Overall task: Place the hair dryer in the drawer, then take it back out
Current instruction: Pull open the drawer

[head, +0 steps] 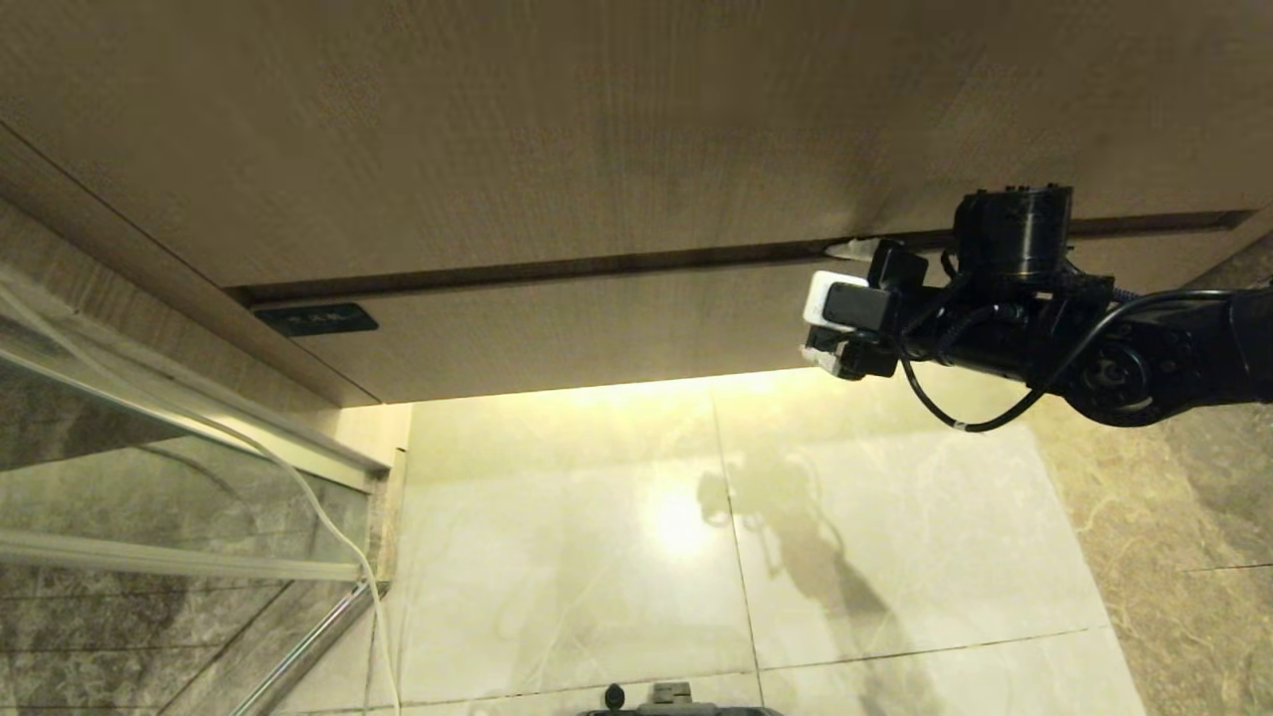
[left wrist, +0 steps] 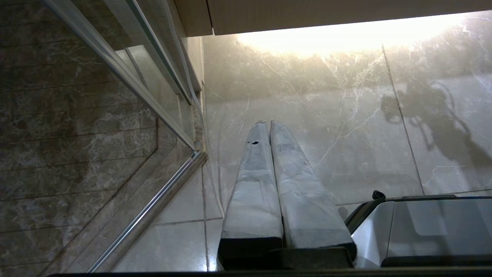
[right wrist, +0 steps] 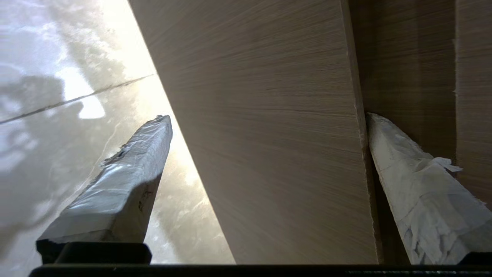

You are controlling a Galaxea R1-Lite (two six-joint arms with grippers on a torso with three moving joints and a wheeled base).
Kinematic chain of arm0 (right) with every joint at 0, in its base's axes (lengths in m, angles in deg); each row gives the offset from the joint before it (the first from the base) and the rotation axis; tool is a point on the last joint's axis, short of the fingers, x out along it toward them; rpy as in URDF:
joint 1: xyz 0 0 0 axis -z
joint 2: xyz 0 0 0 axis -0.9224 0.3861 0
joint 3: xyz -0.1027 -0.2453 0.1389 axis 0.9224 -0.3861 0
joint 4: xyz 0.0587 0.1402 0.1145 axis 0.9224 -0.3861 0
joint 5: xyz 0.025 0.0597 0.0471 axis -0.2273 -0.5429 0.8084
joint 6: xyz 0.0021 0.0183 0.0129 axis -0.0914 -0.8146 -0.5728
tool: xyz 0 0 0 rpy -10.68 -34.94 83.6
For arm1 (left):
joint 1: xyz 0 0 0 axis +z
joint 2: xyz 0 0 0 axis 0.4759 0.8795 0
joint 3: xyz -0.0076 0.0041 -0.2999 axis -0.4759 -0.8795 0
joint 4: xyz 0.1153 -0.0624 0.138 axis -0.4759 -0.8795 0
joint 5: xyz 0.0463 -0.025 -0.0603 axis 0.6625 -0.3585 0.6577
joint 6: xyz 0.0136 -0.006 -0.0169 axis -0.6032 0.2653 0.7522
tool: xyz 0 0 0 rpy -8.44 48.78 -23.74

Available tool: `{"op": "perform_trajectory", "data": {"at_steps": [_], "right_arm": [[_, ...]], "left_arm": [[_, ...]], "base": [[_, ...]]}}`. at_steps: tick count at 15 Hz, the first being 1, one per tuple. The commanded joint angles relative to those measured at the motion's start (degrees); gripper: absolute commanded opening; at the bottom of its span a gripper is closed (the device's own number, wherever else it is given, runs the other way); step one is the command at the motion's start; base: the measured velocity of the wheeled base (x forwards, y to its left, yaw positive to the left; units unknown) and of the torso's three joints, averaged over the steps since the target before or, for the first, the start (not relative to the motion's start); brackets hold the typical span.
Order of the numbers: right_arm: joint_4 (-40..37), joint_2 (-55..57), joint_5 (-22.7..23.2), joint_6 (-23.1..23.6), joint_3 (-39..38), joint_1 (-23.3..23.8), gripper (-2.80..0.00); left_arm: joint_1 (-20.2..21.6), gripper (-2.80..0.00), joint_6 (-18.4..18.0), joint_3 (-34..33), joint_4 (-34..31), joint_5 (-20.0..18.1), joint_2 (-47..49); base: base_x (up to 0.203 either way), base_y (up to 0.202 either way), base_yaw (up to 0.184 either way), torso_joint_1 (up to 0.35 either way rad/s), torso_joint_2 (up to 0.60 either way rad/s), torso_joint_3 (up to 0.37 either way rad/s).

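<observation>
Robot base: a sliver of it (head: 671,699) shows at the near edge of the head view, over the glossy marble floor (head: 597,557)
Left gripper: the left gripper (left wrist: 269,125) hangs parked low beside the base, its two taped fingers (left wrist: 253,184) pressed together and holding nothing, pointing across the floor tiles
Shower side: a glass partition (head: 149,467) with a metal rail (head: 308,646) stands on the robot's left, with a thin white cord (head: 328,527) hanging down in front of it
Right gripper: the right gripper (head: 840,298) reaches in from the right at the drawer front, spread wide; one taped finger (right wrist: 415,192) sits in the dark gap along the front's upper edge, the other (right wrist: 123,181) lies below the front's lower edge, over the lit floor
Grip state: the jaws straddle the panel, not clamped on it; whether either pad touches the wood cannot be told
Drawer: the drawer (head: 597,328) is closed, its flat wood-grain front carrying a small dark label (head: 315,319) at its left corner
Upper panel: a taller plain wood panel (head: 557,129) fills the view above the gap
Hair dryer: not visible in any view
</observation>
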Motion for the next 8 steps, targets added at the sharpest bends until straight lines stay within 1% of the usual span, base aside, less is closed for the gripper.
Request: {"op": "perform_trajectory", "data": {"at_steps": [1, 6, 8], "right_arm": [[-5.7, -1.4, 0.0, 0.4, -0.1, 1.2, 0.00], [-7.8, -2.9, -0.1, 0.4, -0.9, 1.6, 0.00], [-10.0, -3.1, -0.3, 0.4, -1.0, 1.6, 0.00]], "left_arm": [[0.0, -2.80, 0.0, 0.0, 0.0, 0.0, 0.0], [0.0, -2.80, 0.0, 0.0, 0.0, 0.0, 0.1], [0.0, -2.80, 0.0, 0.0, 0.0, 0.0, 0.1]], "base": [[0.000, 0.000, 0.000, 0.000, 0.00, 0.000], [0.000, 0.000, 0.000, 0.000, 0.00, 0.000], [0.000, 0.000, 0.000, 0.000, 0.00, 0.000]]}}
